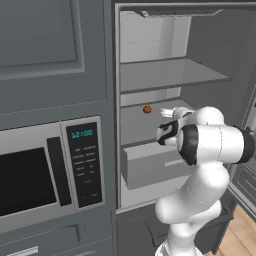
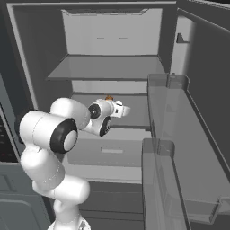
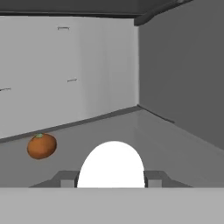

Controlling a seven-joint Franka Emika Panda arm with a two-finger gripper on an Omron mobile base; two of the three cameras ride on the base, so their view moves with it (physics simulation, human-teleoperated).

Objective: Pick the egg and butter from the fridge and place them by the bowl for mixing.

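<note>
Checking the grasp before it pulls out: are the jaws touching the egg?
Touching. In the hand view the egg sits between the gripper's jaws, both tips flush against its sides, no gap.

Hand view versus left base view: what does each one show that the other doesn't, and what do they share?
Hand view alone: the egg, white and rounded, sitting between the two dark fingertips of the gripper, which is closed on it just above the grey shelf.

Left base view alone: the microwave with its lit clock beside the fridge, the light grey drawer below the shelf, and the white arm reaching in.

Both: the reddish-brown ball on the shelf, and the fridge's white back wall.
</note>
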